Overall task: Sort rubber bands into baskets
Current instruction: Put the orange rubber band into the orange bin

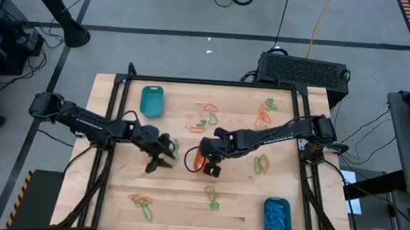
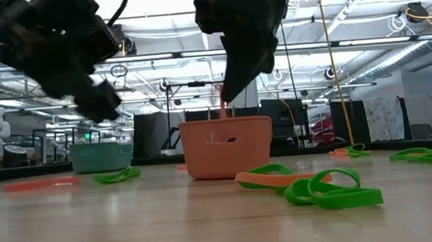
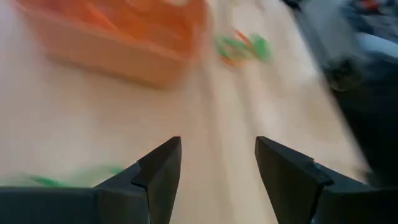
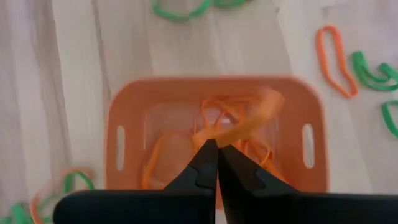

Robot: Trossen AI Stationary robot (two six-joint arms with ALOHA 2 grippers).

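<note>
The orange basket [image 1: 198, 159] stands mid-table, with orange rubber bands inside [image 4: 168, 155]. My right gripper [image 4: 217, 146] hangs just above it, shut on one orange rubber band [image 4: 252, 118]. In the low view a thin orange strand [image 2: 222, 106] hangs from the gripper above the basket [image 2: 226, 147]. My left gripper [image 1: 161, 159] stands open left of the basket with nothing between its fingers [image 3: 163, 171]. A green band [image 1: 175, 150] lies by it. One teal basket [image 1: 151, 101] sits at the far left. Another [image 1: 277, 218] at the near right holds blue bands. My right gripper pinches the orange band [image 4: 231, 132] between its two fingertips. The fingers slant down from above, over the orange basket's inside. The band is lifted and hangs loose from the tips, above the bands lying in the basket.
Loose green and orange bands lie in small heaps: far middle [image 1: 208, 115], far right [image 1: 264, 115], right of the basket [image 1: 261, 163], near middle [image 1: 212, 196] and near left [image 1: 142, 202]. Bare wood lies between them. A dark frame borders the table.
</note>
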